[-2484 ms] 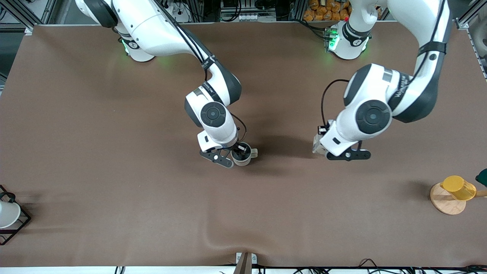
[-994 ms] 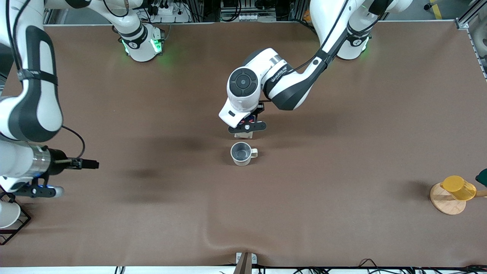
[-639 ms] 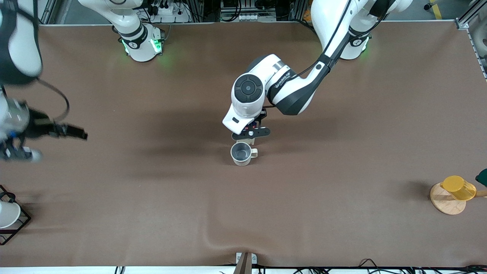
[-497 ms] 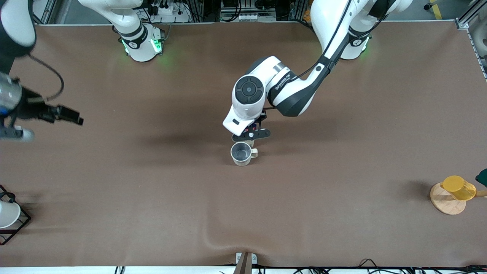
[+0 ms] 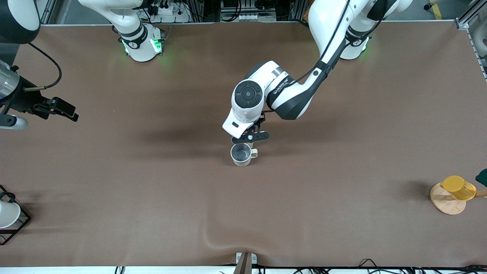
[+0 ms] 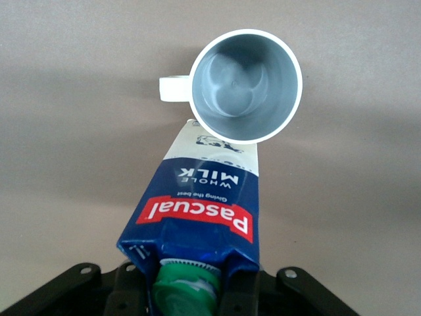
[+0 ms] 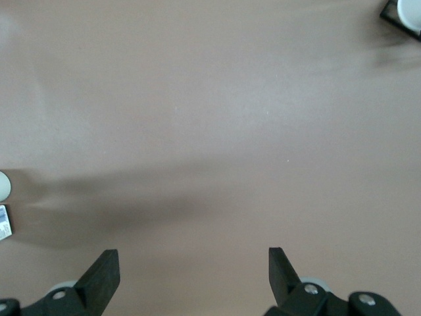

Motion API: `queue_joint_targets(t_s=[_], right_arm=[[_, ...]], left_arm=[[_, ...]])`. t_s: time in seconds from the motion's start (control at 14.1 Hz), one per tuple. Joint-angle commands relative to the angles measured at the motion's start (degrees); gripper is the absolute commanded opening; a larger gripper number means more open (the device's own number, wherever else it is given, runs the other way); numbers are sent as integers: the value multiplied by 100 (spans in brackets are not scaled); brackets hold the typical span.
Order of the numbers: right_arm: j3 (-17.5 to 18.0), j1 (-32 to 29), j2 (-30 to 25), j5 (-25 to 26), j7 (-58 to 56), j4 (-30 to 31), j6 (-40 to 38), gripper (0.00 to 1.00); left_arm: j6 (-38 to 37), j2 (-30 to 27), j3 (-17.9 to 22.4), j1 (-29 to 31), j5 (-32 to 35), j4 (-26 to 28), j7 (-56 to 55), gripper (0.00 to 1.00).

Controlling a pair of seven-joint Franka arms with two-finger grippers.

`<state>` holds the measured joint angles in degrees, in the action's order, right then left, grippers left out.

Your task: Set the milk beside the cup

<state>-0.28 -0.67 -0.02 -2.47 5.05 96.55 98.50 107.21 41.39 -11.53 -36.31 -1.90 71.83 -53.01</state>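
The cup [image 5: 241, 154], a cream-white mug with a grey inside, stands upright at the table's middle. It also shows in the left wrist view [image 6: 245, 85]. My left gripper [image 5: 249, 137] is shut on the top of the milk [image 6: 204, 210], a blue and white carton with a green cap [image 6: 187, 289]. It holds the carton upright, with its base close against the cup's wall. I cannot tell whether the base rests on the table. In the front view my hand hides most of the carton. My right gripper [image 5: 9, 122] is open and empty over the right arm's end of the table [image 7: 192, 266].
A yellow cup [image 5: 458, 187] hangs on a wooden mug stand with a round base at the left arm's end, with a dark green thing [image 5: 483, 177] beside it. A black wire rack [image 5: 17, 224] with a white cup [image 5: 7, 214] stands at the right arm's end. The table cover has a fold [image 5: 213, 240] near the front edge.
My left gripper has carried the milk from the left arm's side to right beside the cup. My right gripper has left the cup and swung out to the right arm's end.
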Motion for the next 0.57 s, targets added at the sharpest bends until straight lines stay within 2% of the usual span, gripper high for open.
queue_joint_targets(t_s=[0.0,0.07,0.14,0.5], right_arm=[[45,-29,37,98,93,-381,-77,100],[37,-29,37,106,84,-417,-77,100],[36,-38,37,98,84,-426,-77,100],[45,-3,37,106,102,-540,-174,100]], left_arm=[[72,97,81,-156,-83,-161,1,29],[107,97,81,-166,-74,-152,10,75],[124,97,81,-183,4,-143,88,100],[116,10,81,-192,76,-134,151,100]])
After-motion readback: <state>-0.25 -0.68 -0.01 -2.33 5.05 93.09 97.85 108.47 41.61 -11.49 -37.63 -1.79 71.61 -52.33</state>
